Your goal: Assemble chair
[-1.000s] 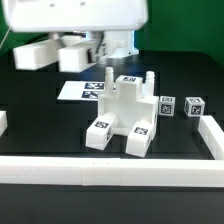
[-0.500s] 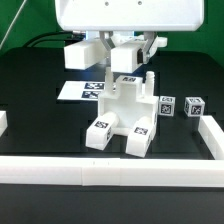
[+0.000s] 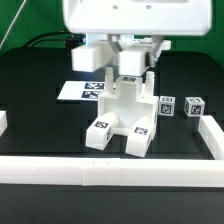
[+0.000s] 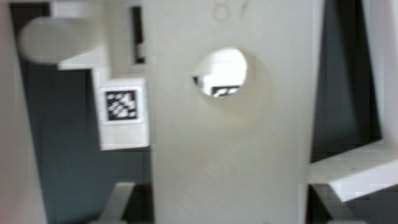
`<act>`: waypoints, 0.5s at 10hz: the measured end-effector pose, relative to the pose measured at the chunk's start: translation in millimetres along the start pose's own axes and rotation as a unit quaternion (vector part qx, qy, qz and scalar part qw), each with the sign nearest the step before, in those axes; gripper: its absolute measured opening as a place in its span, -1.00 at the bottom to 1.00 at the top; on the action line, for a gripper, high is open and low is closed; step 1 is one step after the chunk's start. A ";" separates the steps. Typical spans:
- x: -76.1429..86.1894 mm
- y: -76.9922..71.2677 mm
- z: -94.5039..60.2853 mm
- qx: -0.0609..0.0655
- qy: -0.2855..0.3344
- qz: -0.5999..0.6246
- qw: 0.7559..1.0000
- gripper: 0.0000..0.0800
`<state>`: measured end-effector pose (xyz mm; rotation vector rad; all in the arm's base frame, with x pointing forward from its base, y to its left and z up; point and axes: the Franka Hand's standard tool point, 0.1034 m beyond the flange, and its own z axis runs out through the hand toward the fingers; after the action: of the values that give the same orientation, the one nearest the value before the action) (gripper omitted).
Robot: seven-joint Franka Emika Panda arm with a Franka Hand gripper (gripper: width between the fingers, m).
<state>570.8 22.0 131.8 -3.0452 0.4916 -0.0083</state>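
Observation:
The part-built chair [image 3: 125,118], a white blocky piece with tags on its two front feet, stands mid-table. My gripper [image 3: 121,66] hangs right above its upright top. In the wrist view my gripper [image 4: 238,214] straddles a flat white chair board [image 4: 231,150] with a round hole [image 4: 221,75]. Both fingers [image 4: 128,203] lie against the board's edges, so the gripper looks shut on it. Behind the board I see a tagged white piece [image 4: 121,108] and a round peg end [image 4: 54,38]. The grip itself is visible but blurry in the exterior view.
Two small tagged chair blocks [image 3: 167,105] [image 3: 194,103] sit at the exterior view's right of the chair. The marker board [image 3: 80,91] lies behind it on the left. White border rails run along the front [image 3: 110,172] and the right [image 3: 212,135].
The arm has swung from the exterior view's left to right, ending over the chair's upright top. The chair and the loose blocks have not moved.

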 end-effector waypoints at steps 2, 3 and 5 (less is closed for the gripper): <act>-3.7 -6.0 5.1 -0.002 0.002 -0.009 1.000 -0.29; -3.4 -4.9 5.1 -0.002 0.002 -0.008 1.000 -0.29; -3.9 -5.6 6.0 -0.003 0.003 -0.008 1.000 -0.29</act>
<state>568.9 28.8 126.1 -3.0548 0.4685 -0.0156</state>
